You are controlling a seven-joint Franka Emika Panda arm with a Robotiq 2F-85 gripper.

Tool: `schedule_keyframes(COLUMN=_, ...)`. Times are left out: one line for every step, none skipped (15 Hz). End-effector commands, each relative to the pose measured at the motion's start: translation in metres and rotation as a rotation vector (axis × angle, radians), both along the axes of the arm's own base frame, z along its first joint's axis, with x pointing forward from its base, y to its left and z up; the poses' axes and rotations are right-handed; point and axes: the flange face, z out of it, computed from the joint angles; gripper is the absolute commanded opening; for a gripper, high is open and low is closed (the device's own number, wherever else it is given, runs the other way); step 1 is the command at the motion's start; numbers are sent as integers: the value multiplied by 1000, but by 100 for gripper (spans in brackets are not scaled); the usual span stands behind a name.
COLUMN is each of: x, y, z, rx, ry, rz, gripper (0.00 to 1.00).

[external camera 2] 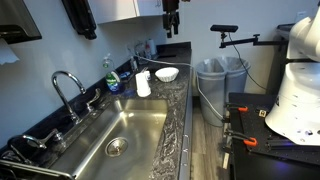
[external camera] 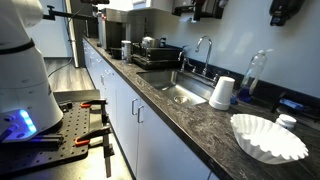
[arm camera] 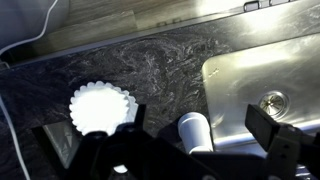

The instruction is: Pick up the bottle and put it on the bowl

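Note:
The small bottle (external camera: 287, 121) with a white top stands on the dark counter just behind the bowl (external camera: 268, 137), a wide white fluted one. The bowl also shows in an exterior view (external camera 2: 167, 74) and in the wrist view (arm camera: 100, 105). The bottle's white top shows in part in the wrist view. My gripper (external camera 2: 172, 14) hangs high above the counter, over the bowl and cup area. In the wrist view the gripper (arm camera: 165, 145) is open wide and empty, with its fingers on either side of the upturned cup far below.
An upturned white paper cup (external camera: 222, 92) stands between the bowl and the steel sink (external camera: 180, 92). A tall clear plastic bottle (external camera: 255, 72) stands by the wall. A blue soap bottle (external camera 2: 115, 80) and the tap (external camera 2: 68, 85) are behind the sink. Bins (external camera 2: 222, 75) stand beside the counter's front edge.

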Motion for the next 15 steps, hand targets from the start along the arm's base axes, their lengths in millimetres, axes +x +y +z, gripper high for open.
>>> schedule_keyframes(x=25, y=-17, z=-24, rx=-42, ry=-45, rz=-107, gripper=100)
schedule_keyframes(x=33, y=-23, z=-32, rx=-50, ry=-53, rz=-132, gripper=100)
schedule_keyframes(x=40, y=-28, z=-40, rx=-60, ry=-57, rz=-157, gripper=100)
schedule_keyframes(x=48, y=-34, z=-49, rx=-72, ry=-59, rz=-181, gripper=100)
schedule_keyframes(x=55, y=-39, z=-58, rx=-85, ry=-60, rz=-204, gripper=100)
schedule_keyframes(x=62, y=-45, z=-67, rx=-100, ry=-59, rz=-229, gripper=100)
schedule_keyframes(x=70, y=-51, z=-75, rx=-112, ry=-53, rz=-259, gripper=100)
schedule_keyframes(x=78, y=-55, z=-82, rx=-119, ry=-49, rz=-286, gripper=100)
schedule_keyframes(x=87, y=-60, z=-89, rx=-121, ry=-42, rz=-311, gripper=100)
schedule_keyframes(x=96, y=-64, z=-95, rx=-113, ry=-23, rz=-331, gripper=100)
schedule_keyframes(x=102, y=-65, z=-99, rx=-99, ry=-6, rz=-340, gripper=100)
schedule_keyframes(x=108, y=-64, z=-100, rx=-91, ry=8, rz=-340, gripper=100)
schedule_keyframes(x=112, y=-63, z=-99, rx=-85, ry=22, rz=-333, gripper=100)
schedule_keyframes(x=110, y=-56, z=-91, rx=-65, ry=29, rz=-302, gripper=100)
schedule_keyframes(x=104, y=-63, z=-107, rx=-91, ry=11, rz=-315, gripper=100)
